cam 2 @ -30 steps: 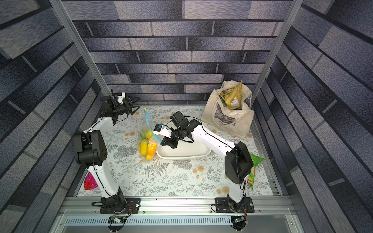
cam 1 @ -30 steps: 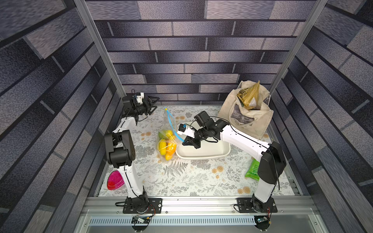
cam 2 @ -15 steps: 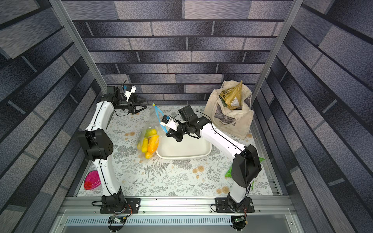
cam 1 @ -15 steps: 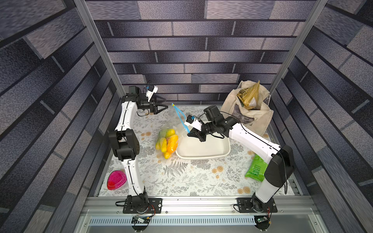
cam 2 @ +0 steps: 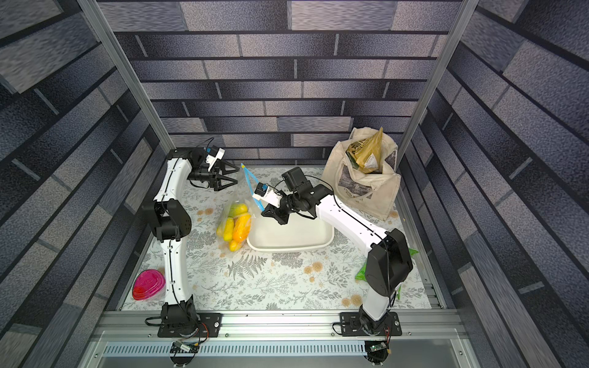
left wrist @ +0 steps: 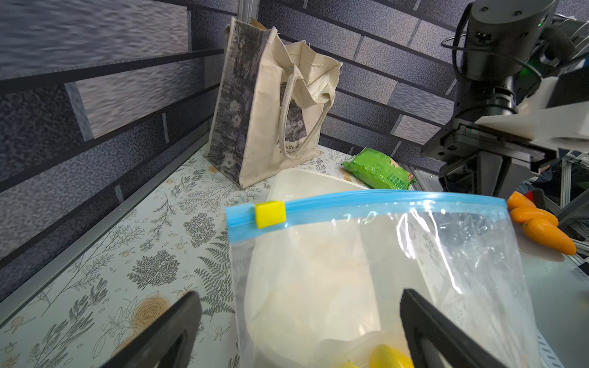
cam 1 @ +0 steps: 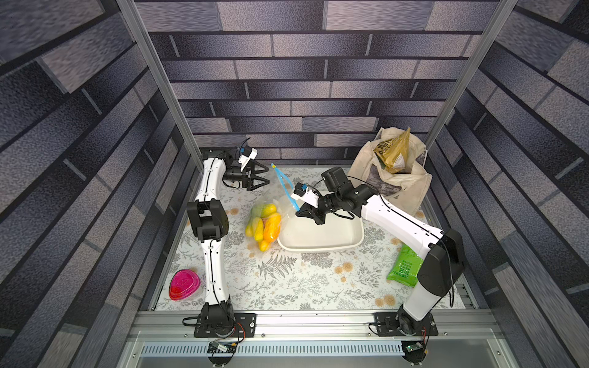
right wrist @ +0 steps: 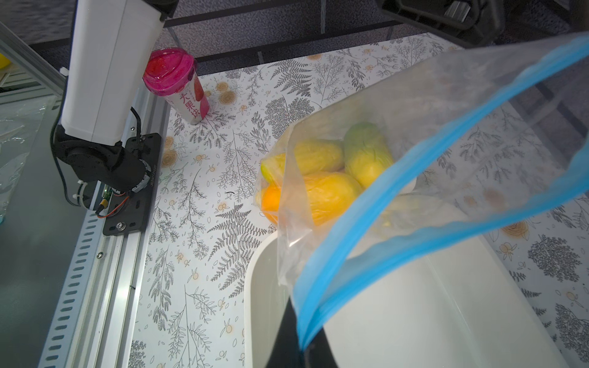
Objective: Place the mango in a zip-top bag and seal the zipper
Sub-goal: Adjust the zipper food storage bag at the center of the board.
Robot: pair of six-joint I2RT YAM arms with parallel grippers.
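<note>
The mangoes (cam 1: 264, 223) are contained in the zip-top bag (left wrist: 350, 270), its zipper (left wrist: 382, 198) unsealed and clamped by the right gripper (cam 1: 301, 213), the left gripper (cam 1: 267, 175) spread wide.

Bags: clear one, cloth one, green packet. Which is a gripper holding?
The clear zip-top bag holding mangoes: the right gripper pinches its blue zipper. The cloth tote and green packet sit apart, touched by no gripper.

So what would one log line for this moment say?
right gripper: shut on zipper end | left gripper: open, beside zip-top bag | mangoes: in bag | mouth: open
</note>
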